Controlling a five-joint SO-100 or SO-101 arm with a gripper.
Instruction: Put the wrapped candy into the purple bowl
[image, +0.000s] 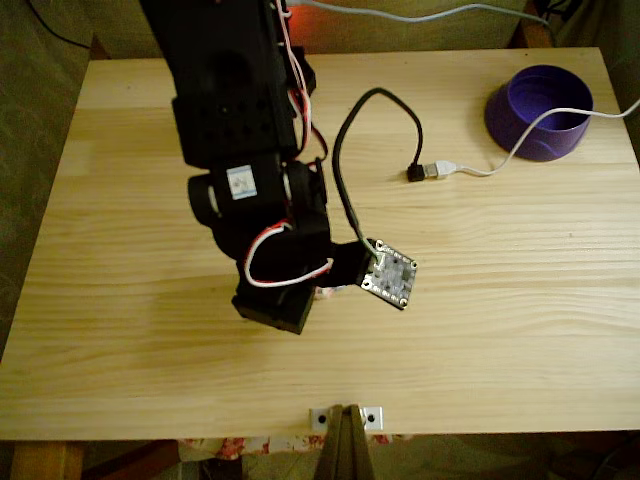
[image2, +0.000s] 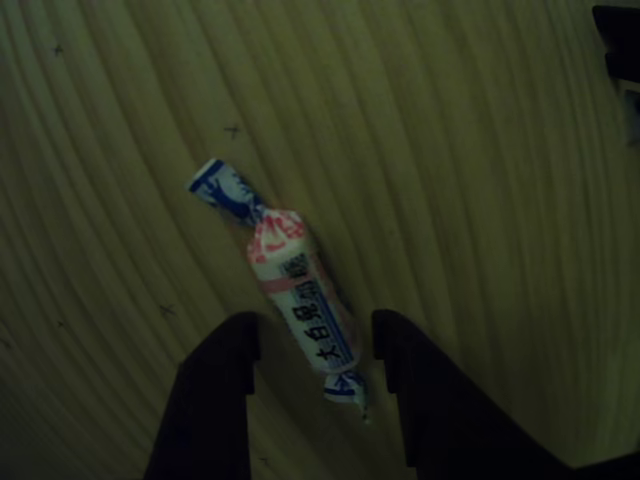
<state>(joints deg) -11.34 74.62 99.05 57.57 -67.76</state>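
The wrapped candy (image2: 298, 288) lies flat on the pale wood in the other view, its twisted blue-and-white ends pointing up-left and down-right. My gripper (image2: 312, 330) is open, low over the table, with one black finger (image2: 225, 370) on each side of the candy's lower end, neither visibly touching it. In the fixed view my black arm (image: 250, 180) leans over the table's middle and hides the fingers. The purple bowl (image: 540, 125) stands at the far right corner, well away from the arm.
A small camera board (image: 390, 273) hangs beside the arm. Its black cable (image: 345, 130) loops back to a plug joint (image: 430, 171); a white cable (image: 520, 145) runs from there across the bowl's rim. A metal bracket (image: 345, 417) sits at the table's front edge.
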